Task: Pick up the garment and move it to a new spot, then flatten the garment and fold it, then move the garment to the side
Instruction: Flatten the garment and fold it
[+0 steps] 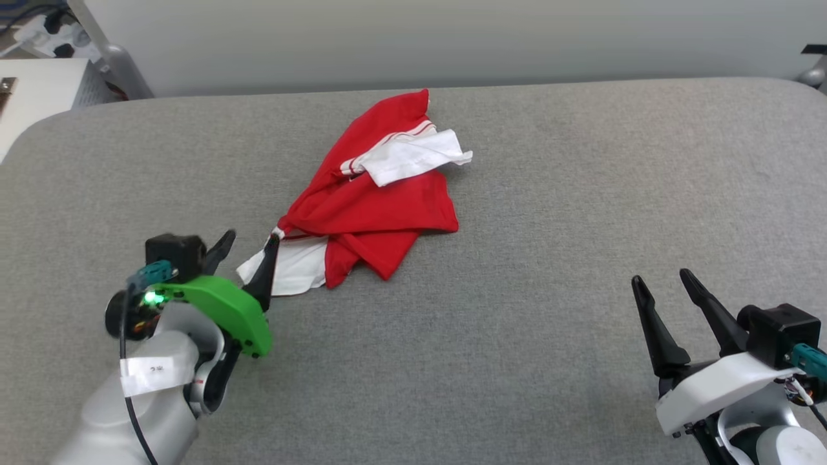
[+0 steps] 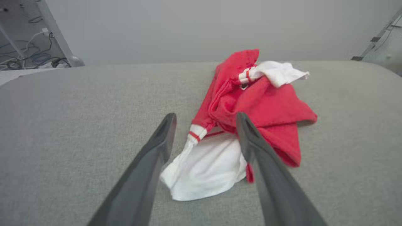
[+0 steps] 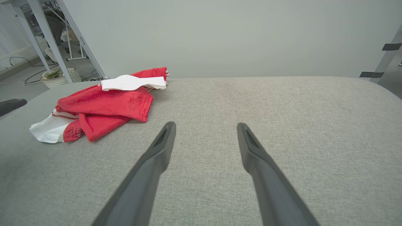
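The garment, a red T-shirt with white sleeves and striped trim, lies crumpled in a heap on the grey table, a little left of centre. One white sleeve points toward my left gripper, which stands open at that sleeve, its right finger over the cloth. In the left wrist view the garment lies ahead, and the white sleeve sits between the spread fingers of my left gripper. My right gripper stands open at the lower right, well clear of the shirt. In the right wrist view the garment lies far left of my open right gripper.
The table's rounded far edge runs along a pale wall. A white box and cables sit beyond the left corner. Metal frame legs and a basket stand on the floor past the table.
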Controlling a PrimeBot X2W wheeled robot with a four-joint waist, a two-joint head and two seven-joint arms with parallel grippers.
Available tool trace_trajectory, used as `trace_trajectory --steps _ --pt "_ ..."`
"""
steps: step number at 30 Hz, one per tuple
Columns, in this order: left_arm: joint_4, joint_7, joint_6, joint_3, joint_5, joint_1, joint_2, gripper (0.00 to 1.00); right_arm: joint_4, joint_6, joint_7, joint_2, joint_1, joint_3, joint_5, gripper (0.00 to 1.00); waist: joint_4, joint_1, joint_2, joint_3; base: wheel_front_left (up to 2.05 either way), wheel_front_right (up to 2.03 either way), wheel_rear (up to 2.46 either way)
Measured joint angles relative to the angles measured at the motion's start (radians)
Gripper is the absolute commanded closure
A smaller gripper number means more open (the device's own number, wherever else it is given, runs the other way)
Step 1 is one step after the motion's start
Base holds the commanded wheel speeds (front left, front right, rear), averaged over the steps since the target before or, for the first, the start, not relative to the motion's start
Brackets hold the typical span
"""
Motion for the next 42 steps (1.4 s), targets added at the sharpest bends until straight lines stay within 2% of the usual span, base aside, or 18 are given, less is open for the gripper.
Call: trace_trajectory --steps 4,8,14,22,27,31,35,42 --pt "-0.203 -0.005 0.042 0.116 0.154 0.042 -0.008 0.0 -0.002 0.0 0.0 0.001 0.022 -0.013 0.0 0.0 0.022 0.0 0.0 -0.02 0.0 0.0 0.0" --pt "-0.377 -0.005 0.08 0.23 0.286 0.189 -0.054 0.0 -0.007 0.0 0.008 -0.004 0.029 -0.012 0.0 0.0 0.048 0.0 0.0 -0.031 0.0 0.0 0.0" --pt "-0.535 -0.005 0.088 0.322 0.449 0.307 -0.127 0.0 -0.032 0.0 0.083 -0.073 -0.005 0.015 0.024 0.0 0.095 0.0 0.0 -0.02 0.0 0.0 0.0" --pt "-0.548 -0.005 0.026 0.374 0.529 0.327 -0.214 0.0 -0.001 0.0 0.361 -0.191 -0.281 0.115 0.178 0.0 0.163 0.0 0.0 0.047 0.0 0.0 0.0" --pt "-0.532 -0.005 -0.021 0.407 0.561 0.322 -0.284 0.0 0.128 0.0 0.563 -0.22 -0.514 0.161 0.275 0.0 0.218 0.0 0.0 0.103 0.0 0.0 0.0" --pt "-0.517 -0.005 -0.056 0.437 0.589 0.316 -0.332 0.0 0.271 0.0 0.713 -0.212 -0.68 0.168 0.347 0.0 0.267 0.0 0.0 0.147 0.0 0.0 0.0" --pt "-0.507 -0.005 -0.084 0.465 0.611 0.305 -0.371 0.0 0.413 0.0 0.806 -0.212 -0.82 0.153 0.344 0.0 0.319 0.0 0.0 0.186 0.0 0.0 0.0" --pt "-0.502 -0.005 -0.117 0.488 0.638 0.296 -0.415 0.0 0.605 0.0 0.879 -0.209 -0.962 0.129 0.28 0.0 0.409 0.0 0.0 0.243 0.0 0.0 0.0"
